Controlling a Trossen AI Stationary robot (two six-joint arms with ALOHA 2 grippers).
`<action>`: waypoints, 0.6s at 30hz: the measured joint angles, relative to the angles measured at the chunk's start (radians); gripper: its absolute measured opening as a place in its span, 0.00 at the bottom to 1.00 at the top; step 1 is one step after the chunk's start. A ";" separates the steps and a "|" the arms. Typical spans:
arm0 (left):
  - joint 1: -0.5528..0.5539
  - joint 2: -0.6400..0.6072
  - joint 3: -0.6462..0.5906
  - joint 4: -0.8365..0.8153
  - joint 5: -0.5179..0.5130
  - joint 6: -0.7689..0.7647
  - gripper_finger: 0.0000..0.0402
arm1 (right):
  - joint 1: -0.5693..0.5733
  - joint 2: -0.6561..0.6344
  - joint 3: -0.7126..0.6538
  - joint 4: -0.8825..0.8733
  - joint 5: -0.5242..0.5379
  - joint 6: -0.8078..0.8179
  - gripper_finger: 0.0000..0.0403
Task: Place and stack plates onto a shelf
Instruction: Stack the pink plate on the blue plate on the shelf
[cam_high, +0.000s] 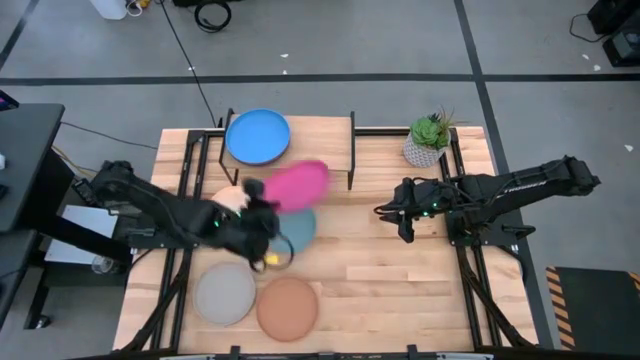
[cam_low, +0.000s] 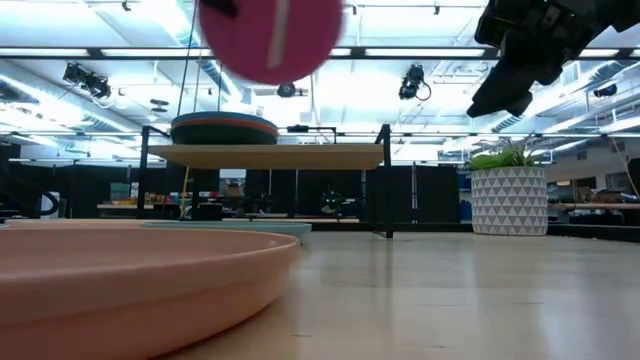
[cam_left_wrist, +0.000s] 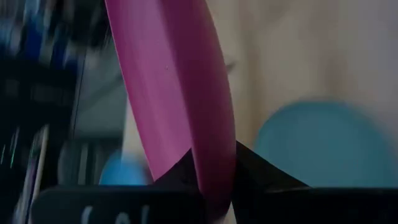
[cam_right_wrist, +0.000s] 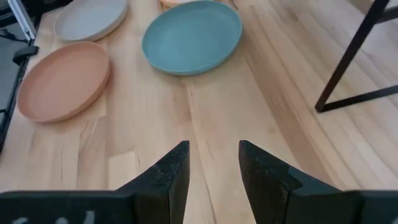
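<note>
- Magenta plate (cam_high: 297, 185) is lifted off the table, its rim clamped between the fingers of the left gripper (cam_high: 262, 212); the left wrist view shows the plate (cam_left_wrist: 171, 93) edge-on and tilted, with the dark fingers (cam_left_wrist: 249, 168) pinching it.
- From above, the held plate sits near the table's centre, at about 5 o'clock from the bright blue plate (cam_high: 257, 136).
- The bright blue plate tops a stack on the shelf (cam_high: 320, 130) at the table's 11 o'clock; the low view shows dark teal and orange edges in that stack (cam_low: 224, 128).
- Light blue plate (cam_high: 298, 230) lies on the table just below the held plate, partly under the left arm.
- Grey plate (cam_high: 225, 293) and terracotta plate (cam_high: 288, 307) lie side by side at 7 o'clock.
- Right gripper (cam_high: 404, 218) hovers at 3 o'clock, fingers (cam_right_wrist: 174, 171) parted and holding nothing.
- A potted plant (cam_high: 428, 140) stands at 1 o'clock.
</note>
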 joint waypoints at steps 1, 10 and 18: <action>0.021 -0.015 0.000 -0.050 -0.018 -0.045 0.12 | 0.000 0.002 0.000 -0.003 0.000 -0.001 0.36; 0.289 -0.028 0.000 -0.163 -0.011 -0.110 0.12 | 0.000 0.040 0.000 -0.006 0.000 -0.006 0.36; 0.480 0.043 -0.001 -0.231 0.018 -0.058 0.12 | 0.001 0.066 0.000 -0.009 -0.001 0.000 0.36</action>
